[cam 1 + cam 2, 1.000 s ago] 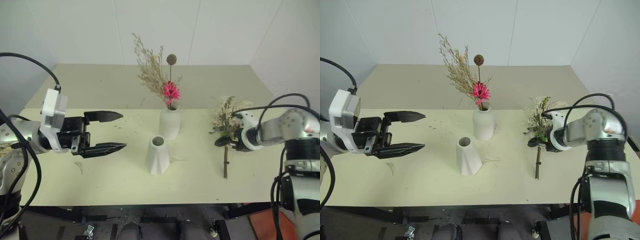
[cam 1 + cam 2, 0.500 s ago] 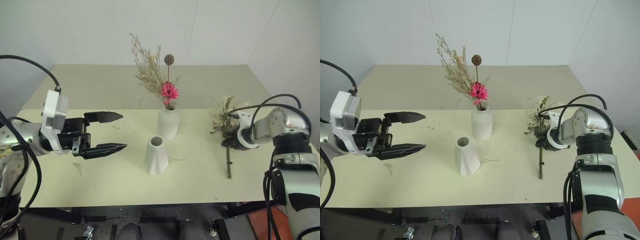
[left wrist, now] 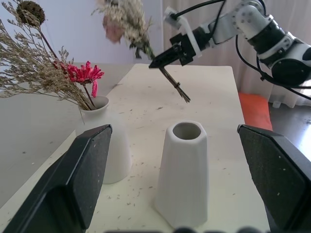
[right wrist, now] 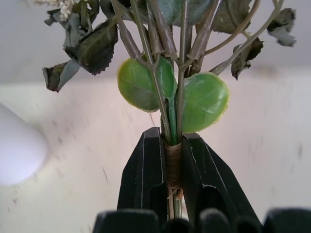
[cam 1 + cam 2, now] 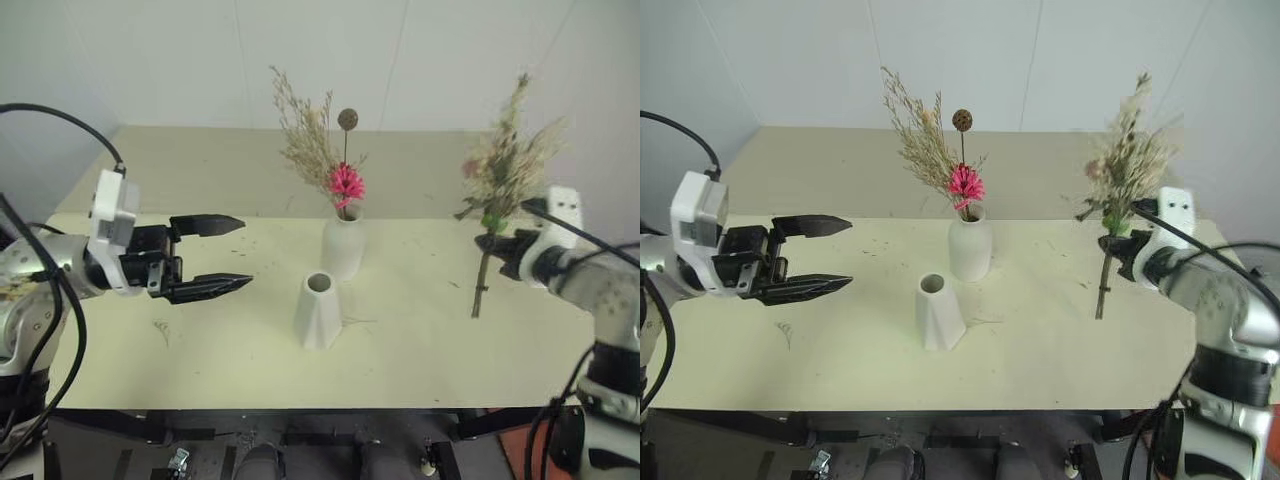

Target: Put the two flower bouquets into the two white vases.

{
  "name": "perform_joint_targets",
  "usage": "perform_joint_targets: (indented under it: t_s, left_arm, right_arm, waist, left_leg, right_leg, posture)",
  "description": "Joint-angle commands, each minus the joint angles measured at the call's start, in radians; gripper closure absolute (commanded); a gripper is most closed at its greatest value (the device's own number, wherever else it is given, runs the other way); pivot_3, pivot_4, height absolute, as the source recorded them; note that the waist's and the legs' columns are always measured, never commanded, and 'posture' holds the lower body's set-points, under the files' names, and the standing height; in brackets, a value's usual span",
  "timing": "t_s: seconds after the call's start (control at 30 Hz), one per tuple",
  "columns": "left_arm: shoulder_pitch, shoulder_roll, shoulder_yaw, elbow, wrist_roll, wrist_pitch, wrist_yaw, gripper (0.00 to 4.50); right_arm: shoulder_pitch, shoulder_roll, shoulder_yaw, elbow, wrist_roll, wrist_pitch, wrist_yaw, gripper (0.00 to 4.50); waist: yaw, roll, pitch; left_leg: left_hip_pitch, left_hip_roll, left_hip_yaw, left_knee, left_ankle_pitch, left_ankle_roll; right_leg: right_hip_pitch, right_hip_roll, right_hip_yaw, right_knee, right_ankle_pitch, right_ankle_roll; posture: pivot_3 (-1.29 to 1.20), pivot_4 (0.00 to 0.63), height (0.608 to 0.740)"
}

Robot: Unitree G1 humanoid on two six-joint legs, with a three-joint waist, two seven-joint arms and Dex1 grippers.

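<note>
Right wrist view gives me the clearest read: my right gripper (image 4: 173, 160) has its two black fingers (image 4: 143, 170) pinched hard on the wrapped stems of the cream bouquet (image 5: 1124, 160), just below a pair of round green leaves. In the head views that bunch stands nearly upright in the air over the right end of the table (image 5: 420, 350), stem ends hanging below the fingers and clear of the tabletop, blooms up against the white wall.

My left gripper (image 5: 225, 255) hovers level over the left part of the table, pointing toward the vases, jaws spread wide with nothing between them.

The cone-shaped vase (image 5: 319, 310) sits near the middle of the table with its mouth empty. Just behind it, a little to the right, the round vase (image 5: 342, 248) holds the beige bouquet with the pink flower (image 5: 318, 150), its grasses fanning up to the left. The two vases stand close but I see a gap between them in the left wrist view. Small bits of dried plant litter the tabletop around them.
</note>
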Motion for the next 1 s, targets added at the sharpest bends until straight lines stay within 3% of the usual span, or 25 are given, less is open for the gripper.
perform_joint_targets:
  t_s: [0.03,0.23,0.37,0.67,1.0]
  left_arm:
    - [-0.032,0.007,-0.011,0.023,0.016,-0.027,-0.036,0.00]
    - [-0.051,0.000,-0.025,0.034,0.029,-0.032,-0.047,0.00]
    - [-0.048,-0.001,-0.023,0.026,0.029,-0.030,-0.044,0.00]
    - [-0.028,0.013,0.000,0.000,0.021,-0.020,-0.033,0.00]
    - [-0.012,0.026,0.019,-0.017,0.016,-0.011,-0.027,0.00]
  right_arm:
    - [-0.001,0.014,-0.069,-0.102,0.144,-0.126,0.146,4.28]
    - [-0.054,0.037,0.005,-0.148,0.321,-0.191,0.280,4.28]
    - [-0.149,0.095,0.072,-0.135,0.383,-0.216,0.251,4.28]
    - [-0.288,0.192,0.243,-0.073,0.353,-0.302,0.249,4.28]
    - [-0.276,0.229,0.351,-0.070,0.358,-0.312,0.277,4.28]
  waist:
    - [-0.007,0.000,0.000]
    - [-0.011,0.000,0.000]
    - [-0.012,0.000,0.000]
    - [0.002,0.000,0.000]
    - [0.004,0.000,0.000]
  left_leg:
    - [0.001,0.000,0.000,0.000,0.000,0.000]
    - [0.001,0.001,0.000,0.000,0.000,0.000]
    - [0.001,0.001,0.000,0.000,0.000,0.000]
    - [-0.001,0.001,0.000,0.000,0.000,0.000]
    - [-0.001,0.001,0.000,0.000,0.000,0.000]
  right_leg:
    - [0.000,0.000,0.000,0.000,0.000,0.000]
    - [0.000,0.001,0.001,0.000,0.000,0.000]
    - [0.000,0.001,0.000,0.001,0.000,-0.001]
    - [-0.001,0.001,0.000,0.000,0.000,-0.001]
    - [-0.001,0.001,-0.001,0.001,0.000,-0.001]
  posture:
    - [0.00,0.150,0.740]
    - [0.00,0.150,0.740]
    - [0.00,0.150,0.740]
    - [0.00,0.150,0.740]
    - [0.00,0.150,0.740]
